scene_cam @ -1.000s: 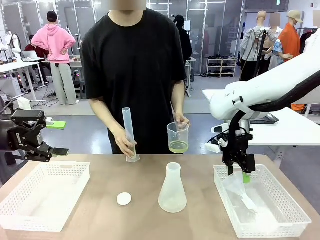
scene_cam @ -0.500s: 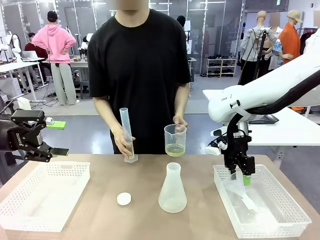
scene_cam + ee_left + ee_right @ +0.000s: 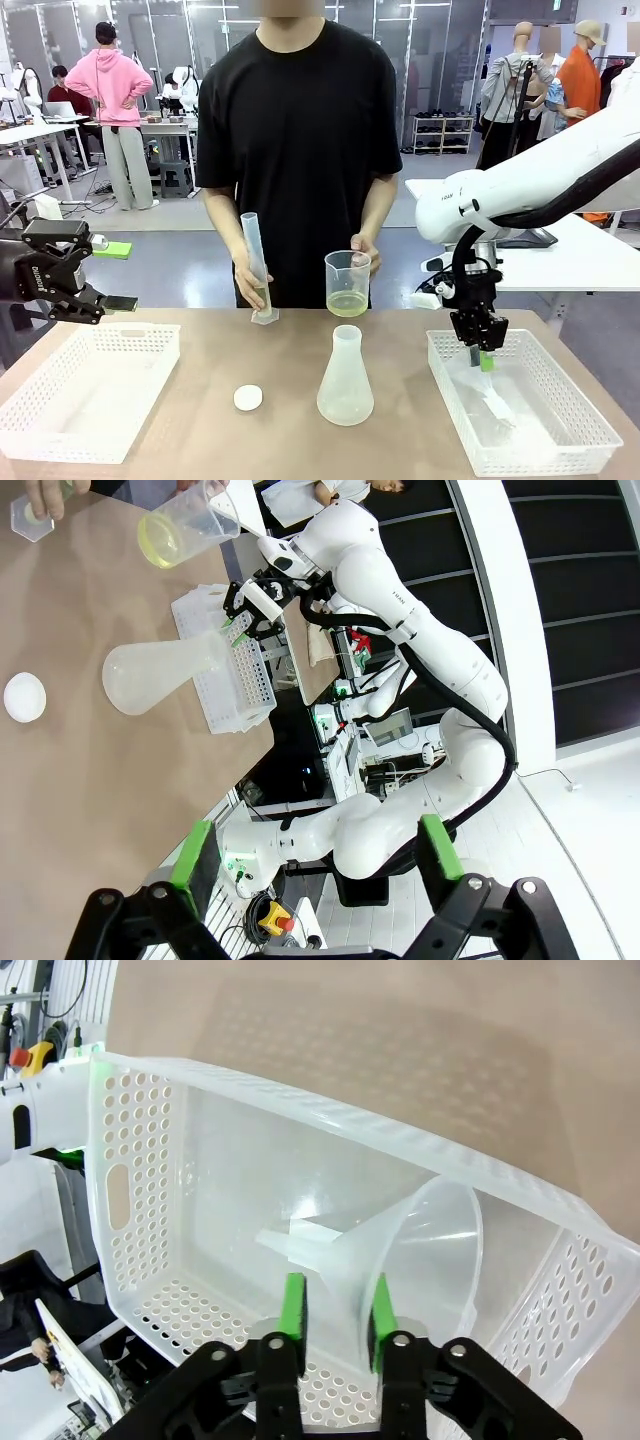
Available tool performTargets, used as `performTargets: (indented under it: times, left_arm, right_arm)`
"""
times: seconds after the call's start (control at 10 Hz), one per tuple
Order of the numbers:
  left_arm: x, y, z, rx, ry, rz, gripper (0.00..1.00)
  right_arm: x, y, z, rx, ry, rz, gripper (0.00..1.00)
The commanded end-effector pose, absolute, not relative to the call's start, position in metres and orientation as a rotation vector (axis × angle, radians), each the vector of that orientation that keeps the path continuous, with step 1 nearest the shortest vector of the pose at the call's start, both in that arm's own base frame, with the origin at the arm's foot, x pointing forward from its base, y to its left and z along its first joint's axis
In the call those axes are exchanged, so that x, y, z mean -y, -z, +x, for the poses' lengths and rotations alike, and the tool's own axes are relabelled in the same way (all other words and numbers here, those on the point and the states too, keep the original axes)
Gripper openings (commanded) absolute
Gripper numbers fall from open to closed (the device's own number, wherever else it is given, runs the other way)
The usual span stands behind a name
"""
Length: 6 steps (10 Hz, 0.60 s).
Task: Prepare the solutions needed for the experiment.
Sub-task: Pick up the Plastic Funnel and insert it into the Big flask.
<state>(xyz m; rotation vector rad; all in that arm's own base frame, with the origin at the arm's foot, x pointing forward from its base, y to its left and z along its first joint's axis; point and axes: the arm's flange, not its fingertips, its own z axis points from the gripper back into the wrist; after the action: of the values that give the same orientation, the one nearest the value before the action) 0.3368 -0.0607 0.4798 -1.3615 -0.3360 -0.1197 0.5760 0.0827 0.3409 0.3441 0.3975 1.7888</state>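
The pale yellow-green solution lies in the bottom of a clear beaker that the person holds up in one hand. Their other hand holds a tall measuring cylinder standing on the table. The solution also shows in the left wrist view. An empty frosted conical flask stands mid-table with a white cap to its left. My right gripper hangs over the right basket, closing on a clear funnel near its neck. My left gripper is open beyond the table's left edge.
A white mesh basket sits at the front left of the table. The right basket's wall surrounds the funnel loosely. Bare tabletop lies between the flask and both baskets. The person stands at the far edge.
The person has shifted slightly right and brought the beaker closer to the cylinder. My right gripper has dropped a little and is closing on the funnel. The left arm is still.
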Motion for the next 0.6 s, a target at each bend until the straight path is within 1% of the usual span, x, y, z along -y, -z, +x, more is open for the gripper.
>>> performTargets:
  times: [0.0, 0.2, 0.3, 0.5]
  left_arm:
    - [0.063, -0.481, 0.338, 0.341, 0.116, -1.387, 1.0]
    - [0.063, -0.481, 0.338, 0.341, 0.116, -1.387, 1.0]
    - [0.063, -0.481, 0.338, 0.341, 0.116, -1.387, 1.0]
    - [0.063, -0.481, 0.338, 0.341, 0.116, -1.387, 1.0]
  right_arm:
    - [-0.085, -0.341, 0.582, -0.428, -1.772, 0.331, 0.12]
    - [-0.085, -0.34, 0.583, -0.432, -1.776, 0.332, 0.0]
    - [-0.086, -0.34, 0.583, -0.428, -1.778, 0.328, 0.0]
    - [-0.085, -0.352, 0.574, -0.359, -1.731, 0.303, 0.0]
